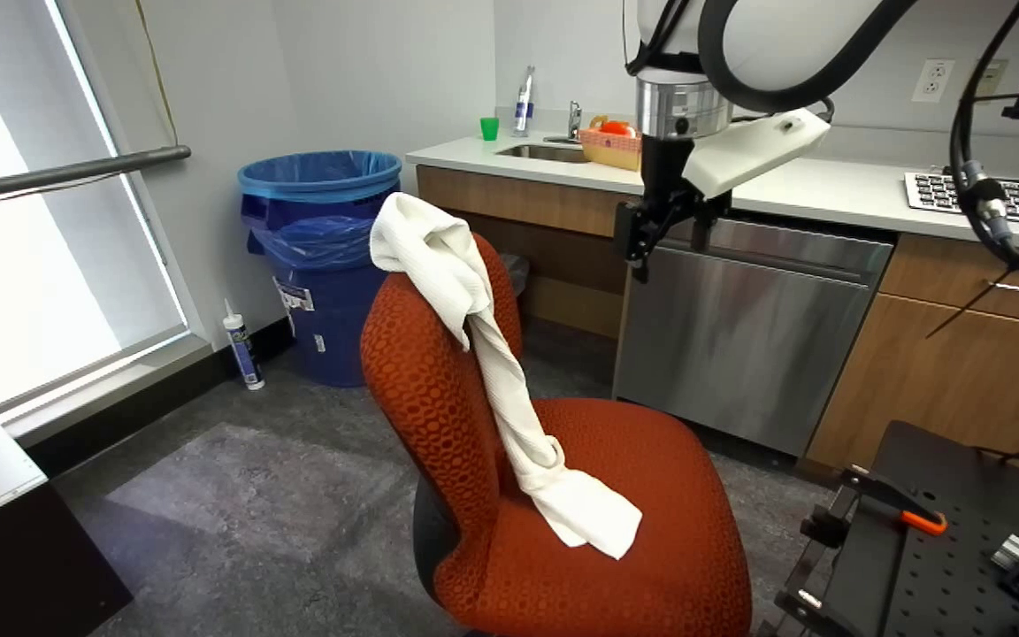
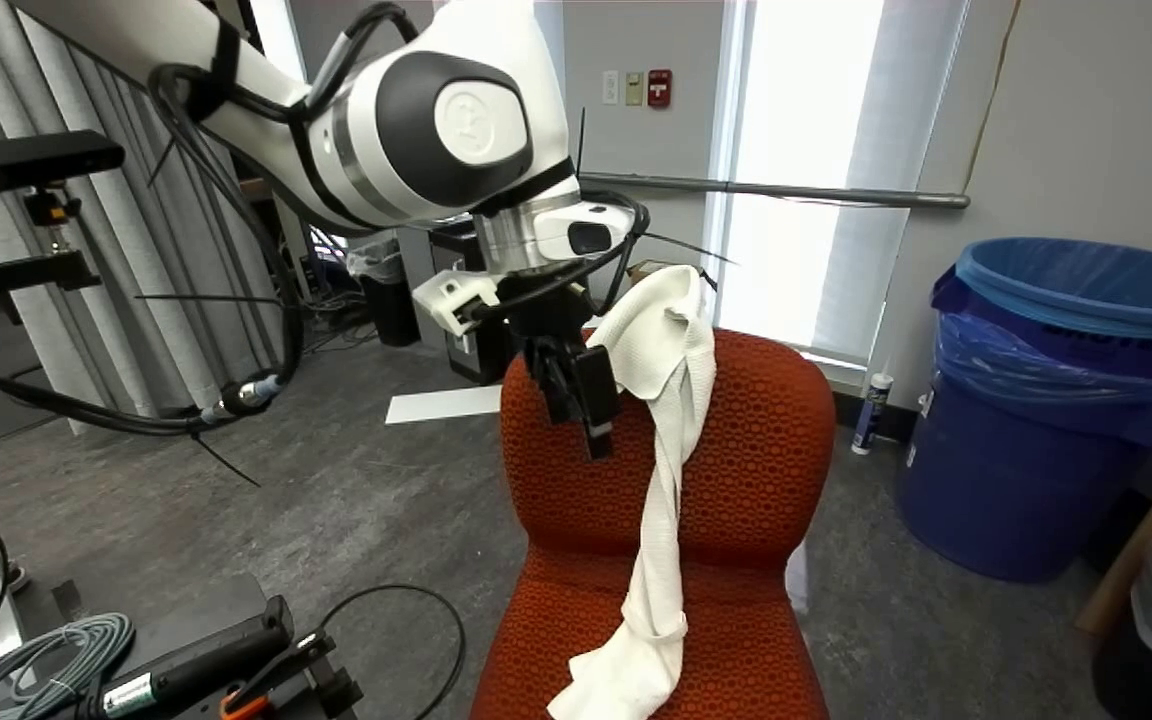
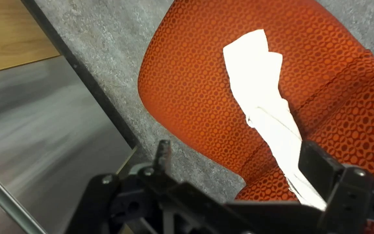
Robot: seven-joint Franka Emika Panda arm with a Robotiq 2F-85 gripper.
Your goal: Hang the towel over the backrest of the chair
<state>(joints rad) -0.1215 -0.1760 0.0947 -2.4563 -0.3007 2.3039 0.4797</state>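
Note:
The cream-white towel (image 1: 443,274) lies over the top edge of the orange-red backrest (image 1: 412,354) of the chair (image 1: 642,451). Its bunched upper part sits on the top edge. A long twisted part hangs down the front and ends on the seat. The towel (image 2: 671,420) and backrest (image 2: 761,450) also show in an exterior view. My gripper (image 1: 670,246) is open and empty, above the seat side of the chair. In the wrist view the fingers (image 3: 235,146) are wide apart, with the towel (image 3: 255,81) below; its upper end is hidden there.
A blue bin (image 1: 324,265) stands behind the chair. A counter (image 1: 474,157) with a sink and a steel dishwasher (image 1: 739,327) run along the wall. A black cart (image 1: 961,531) with tools stands near the seat. A cable (image 2: 266,300) hangs from the arm.

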